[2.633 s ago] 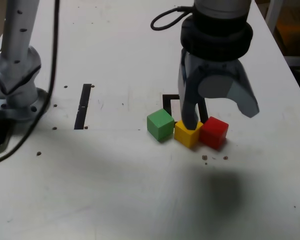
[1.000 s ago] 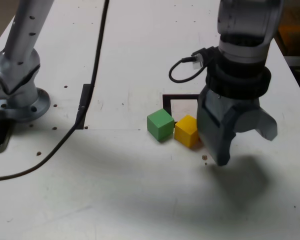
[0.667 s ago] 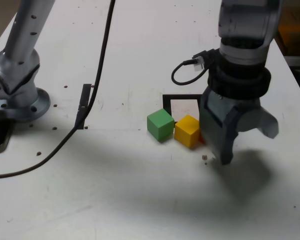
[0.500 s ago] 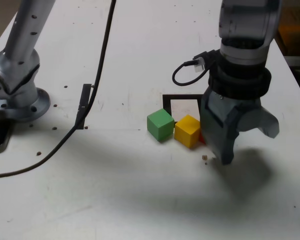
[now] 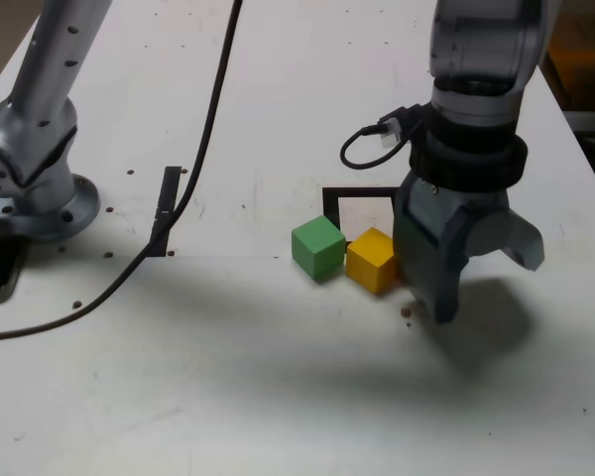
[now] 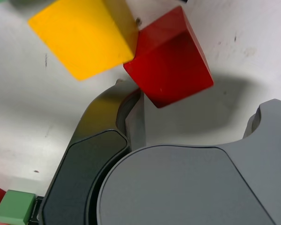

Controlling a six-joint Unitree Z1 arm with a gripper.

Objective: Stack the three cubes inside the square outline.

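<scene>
Claw (image 5: 473, 288) spread wide, grasping nothing, low over red cube at right-centre of the exterior frame.

Claw tips near the desk (image 5: 278, 397); one finger (image 5: 431, 278) hides the red cube in the exterior view, but the wrist view shows the red cube (image 6: 171, 58) in front of the parted jaws, corner touching the yellow cube (image 6: 84, 35). Yellow cube (image 5: 371, 260) sits just left of the claw, green cube (image 5: 317, 247) just left of that, all three in a row on the desk below the square outline (image 5: 329, 203). Outline's white centre looks bare. Progress: nothing stacked yet, no cube inside the outline; all three placements left, likely red pick-up first. Black tape strip (image 5: 166, 210) far left, arm base (image 5: 35, 178) at left edge, cable (image 5: 193, 169) trailing. No brands, labels or readable writing visible.
</scene>
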